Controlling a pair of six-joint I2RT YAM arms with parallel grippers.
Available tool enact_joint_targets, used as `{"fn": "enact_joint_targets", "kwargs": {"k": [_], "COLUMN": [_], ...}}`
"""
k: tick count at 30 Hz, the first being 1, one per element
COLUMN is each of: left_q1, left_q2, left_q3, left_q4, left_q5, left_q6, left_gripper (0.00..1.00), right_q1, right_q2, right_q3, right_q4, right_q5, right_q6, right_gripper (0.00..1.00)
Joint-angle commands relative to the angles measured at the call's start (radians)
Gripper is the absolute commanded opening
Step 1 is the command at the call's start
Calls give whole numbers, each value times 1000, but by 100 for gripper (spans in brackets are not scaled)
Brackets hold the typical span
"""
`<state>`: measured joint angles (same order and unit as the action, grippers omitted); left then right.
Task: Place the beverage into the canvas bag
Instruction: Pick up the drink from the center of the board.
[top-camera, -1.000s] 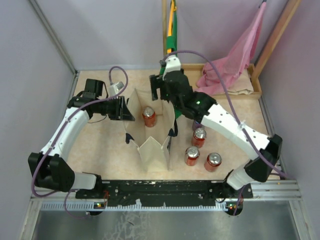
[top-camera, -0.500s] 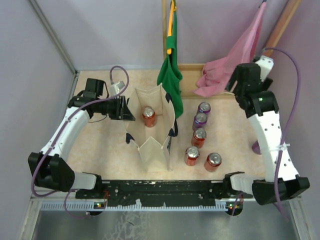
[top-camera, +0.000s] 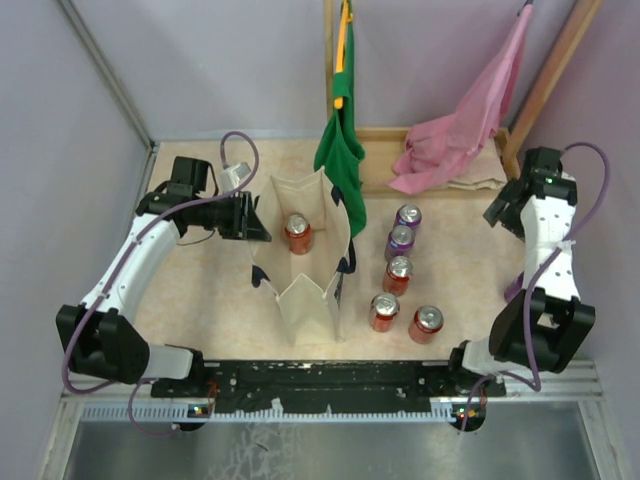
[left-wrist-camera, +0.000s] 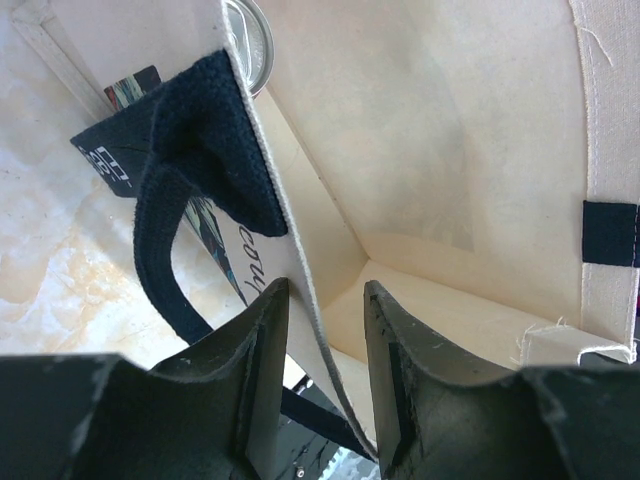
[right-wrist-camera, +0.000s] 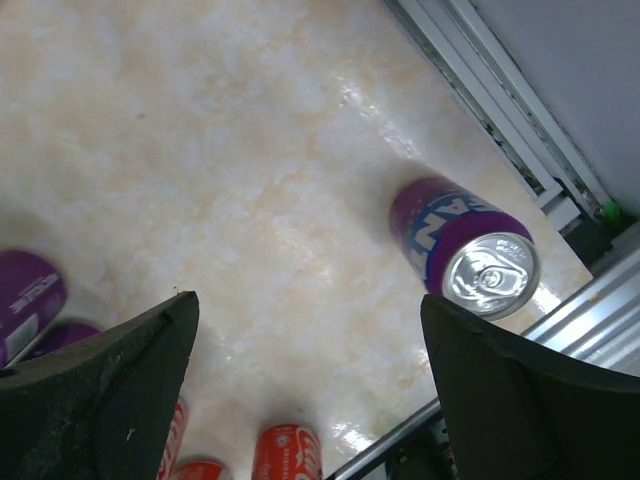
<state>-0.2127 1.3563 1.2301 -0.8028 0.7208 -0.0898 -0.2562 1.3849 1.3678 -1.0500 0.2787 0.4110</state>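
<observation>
Left gripper (left-wrist-camera: 320, 300): clamped on the canvas bag (top-camera: 312, 292) rim, mid-desk (top-camera: 200, 290), holding the mouth open.
Right gripper (right-wrist-camera: 308, 310): jaws wide, empty, above purple can (right-wrist-camera: 462, 243) at desk's right edge.
Risk: off-centre closing tips can over the edge; a tugged rim collapses the bag.

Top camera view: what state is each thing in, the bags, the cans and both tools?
canvas bag, upright, mouth held open.
red can in bag, upright inside.
five cans beside the bag, upright, standing free.
lone purple can, appears upright, apart from the rest.
left tool, clamped on the bag's rim.
right tool, open, empty.
green cloth bag, hanging.
pink cloth bag, hanging.
</observation>
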Motion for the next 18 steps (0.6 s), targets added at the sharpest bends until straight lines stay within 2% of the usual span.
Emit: {"fn": "enact_joint_targets", "kwargs": {"k": [1,6,18], "left_q1": [-9,-17,-24], "left_q2": [-9,22,46], "left_q3": [11,46,77], "left_q4": [19,-17,-27], "left_q5": [33,34,42], "left_q6": [1,21,35], "left_gripper": [42,42,42], "right_q1": [-108,-162,-165], "right_q2": [35,35,27], "right_q3": [-2,8,-33], "right_q4": [-38,-72,-116], "right_q5": [-43,0,105], "right_q6": [-73,-115,-215], "right_gripper": [93,93,96]}}
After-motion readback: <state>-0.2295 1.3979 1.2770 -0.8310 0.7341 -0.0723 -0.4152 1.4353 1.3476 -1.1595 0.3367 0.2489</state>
